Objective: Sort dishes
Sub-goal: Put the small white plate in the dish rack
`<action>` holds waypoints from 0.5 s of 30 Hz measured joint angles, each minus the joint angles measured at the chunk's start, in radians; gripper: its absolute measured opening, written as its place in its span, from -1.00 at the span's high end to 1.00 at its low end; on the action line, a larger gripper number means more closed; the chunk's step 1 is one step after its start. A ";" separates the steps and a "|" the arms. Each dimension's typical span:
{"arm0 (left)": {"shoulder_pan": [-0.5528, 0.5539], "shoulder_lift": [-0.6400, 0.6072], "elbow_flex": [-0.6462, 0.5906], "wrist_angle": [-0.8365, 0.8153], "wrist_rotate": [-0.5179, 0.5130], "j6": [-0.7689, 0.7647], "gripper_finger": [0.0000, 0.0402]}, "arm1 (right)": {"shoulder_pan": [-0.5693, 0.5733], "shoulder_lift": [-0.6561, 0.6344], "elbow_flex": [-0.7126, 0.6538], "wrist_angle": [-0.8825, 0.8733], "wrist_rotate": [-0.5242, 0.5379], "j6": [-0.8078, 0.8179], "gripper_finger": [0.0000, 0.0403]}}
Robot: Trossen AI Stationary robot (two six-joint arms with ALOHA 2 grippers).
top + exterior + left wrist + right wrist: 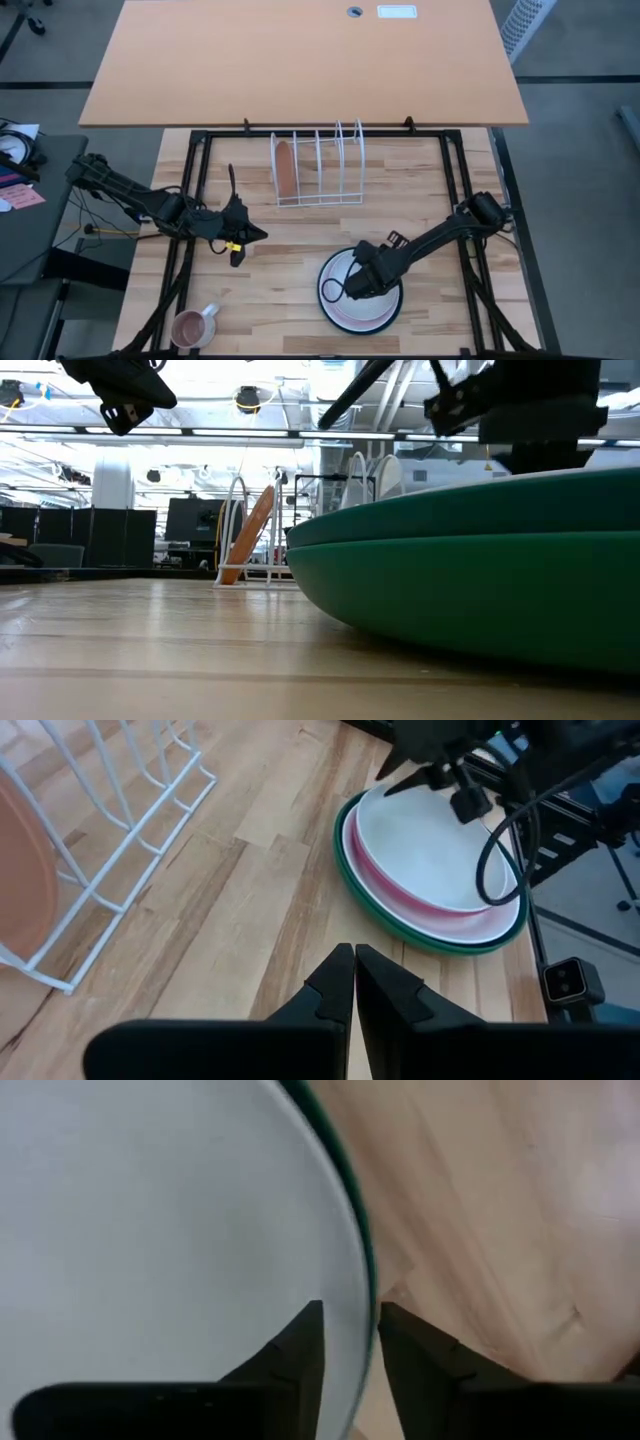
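Wood-plank table (300, 240) fills the centre of the high view, w/ a bigger orange tabletop (300, 60) behind it.

White wire rack (318, 165) stands toward the back of the table. One orange-brown plate (286, 168) is upright in its leftmost slot; other slots look free.

Stack of plates (360, 290) sits at the front, right of centre: dark green plate (400, 930) at the bottom, magenta pink plate (420, 900) showing as a rim above it, white plate (430, 850) on top. The low view shows what may be two green rims, so maybe more than one green; can't tell for sure.

Right gripper (350, 1330) is down at the stack's edge, fingers set narrow w/ the white plate's rim running between them. Whether they're truly pinching or just straddling, can't tell.

Left gripper (354, 982) hangs above the table left of centre, well apart from rack and stack, fingers pressed together, holding nothing.

Small pink mug (195, 325) sits at the front left corner, not part of the job.

Progress, my read: early. One plate racked, at least three left in the stack. Likely step in hand is lifting the white one for the next slot.
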 joint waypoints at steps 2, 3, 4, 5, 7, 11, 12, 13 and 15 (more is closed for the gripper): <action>0.000 0.000 0.000 0.000 0.002 0.001 0.95 | -0.008 0.000 -0.015 0.027 -0.003 -0.015 0.41; 0.000 0.000 0.000 0.000 0.003 0.001 0.95 | -0.011 0.000 -0.021 0.034 -0.006 -0.022 0.40; 0.000 0.000 0.000 -0.001 0.002 0.001 0.95 | -0.012 0.000 -0.025 0.034 -0.007 -0.025 0.40; 0.000 0.000 0.000 -0.001 0.003 0.001 0.95 | -0.015 0.000 -0.028 0.032 -0.007 -0.026 0.40; 0.000 0.000 0.000 -0.001 0.002 0.001 0.95 | -0.016 0.000 -0.034 0.036 -0.007 -0.031 0.43; 0.000 0.000 0.000 -0.001 0.002 0.002 0.95 | -0.016 0.000 -0.037 0.027 -0.005 -0.045 0.69; 0.000 0.000 0.000 -0.001 0.002 0.003 0.95 | -0.016 -0.001 -0.037 0.026 -0.005 -0.047 0.78; 0.000 0.000 0.000 -0.001 0.002 0.005 0.95 | -0.016 -0.002 -0.036 0.025 -0.005 -0.048 0.88; 0.000 0.000 0.000 -0.001 0.002 0.005 0.95 | -0.016 -0.003 -0.036 0.022 -0.003 -0.048 0.94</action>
